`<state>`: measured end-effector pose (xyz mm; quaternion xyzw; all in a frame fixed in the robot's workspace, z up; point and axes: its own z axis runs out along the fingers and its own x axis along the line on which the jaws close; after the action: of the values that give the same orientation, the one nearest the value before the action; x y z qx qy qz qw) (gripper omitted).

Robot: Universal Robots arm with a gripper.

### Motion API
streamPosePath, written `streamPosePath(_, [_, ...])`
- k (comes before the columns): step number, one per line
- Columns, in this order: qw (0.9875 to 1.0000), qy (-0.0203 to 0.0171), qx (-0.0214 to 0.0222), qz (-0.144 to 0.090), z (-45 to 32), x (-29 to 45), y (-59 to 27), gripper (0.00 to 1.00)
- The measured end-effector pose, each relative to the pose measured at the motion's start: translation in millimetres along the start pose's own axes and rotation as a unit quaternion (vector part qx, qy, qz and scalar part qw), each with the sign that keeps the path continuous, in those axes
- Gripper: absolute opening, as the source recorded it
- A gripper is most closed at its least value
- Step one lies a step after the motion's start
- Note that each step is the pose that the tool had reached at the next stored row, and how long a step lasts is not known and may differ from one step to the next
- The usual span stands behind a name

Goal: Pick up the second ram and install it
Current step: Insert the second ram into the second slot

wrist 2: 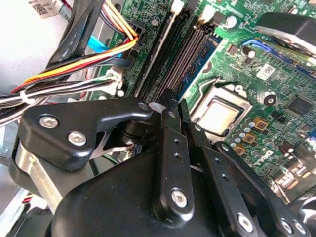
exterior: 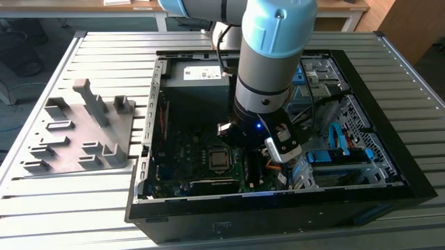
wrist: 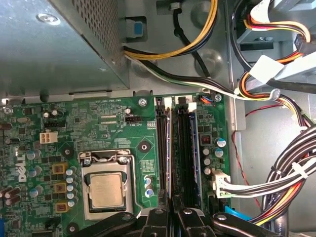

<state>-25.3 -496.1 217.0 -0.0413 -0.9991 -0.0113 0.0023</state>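
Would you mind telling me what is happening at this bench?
The robot arm reaches down into the open computer case. Its gripper hangs low over the memory slots beside the processor socket, in line with a blue ram stick standing in one slot. Whether that stick is fully seated, I cannot tell.

Exterior view: high, well back, looking down on the whole open case (exterior: 278, 214) on the counter (exterior: 62, 208).
First wrist view: close, square onto the motherboard (wrist: 98, 118).
Second wrist view: closer, slanted.
Shared by both wrist views: memory slots (wrist: 180, 148) (wrist 2: 168, 64).
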Motion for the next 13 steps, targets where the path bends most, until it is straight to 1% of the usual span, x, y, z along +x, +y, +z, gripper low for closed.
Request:
streamPosePath(3, [1.0000, 0.0000, 0.0000, 0.000, 0.3, -3.0, 0.3, 0.14])
streamPosePath(5, [1.0000, 0.0000, 0.0001, 0.000, 1.2, -3.0, 0.3, 0.14])
streamPosePath(7, [1.0000, 0.0000, 0.0008, 0.000, 1.6, -2.0, 0.1, 0.14])
streamPosePath(10, [1.0000, -0.0003, 0.0005, 0.000, 1.9, 0.4, 0.0, 0.14])
streamPosePath(13, [1.0000, -0.0006, 0.0004, 0.000, 1.9, 0.5, 0.0, 0.14])
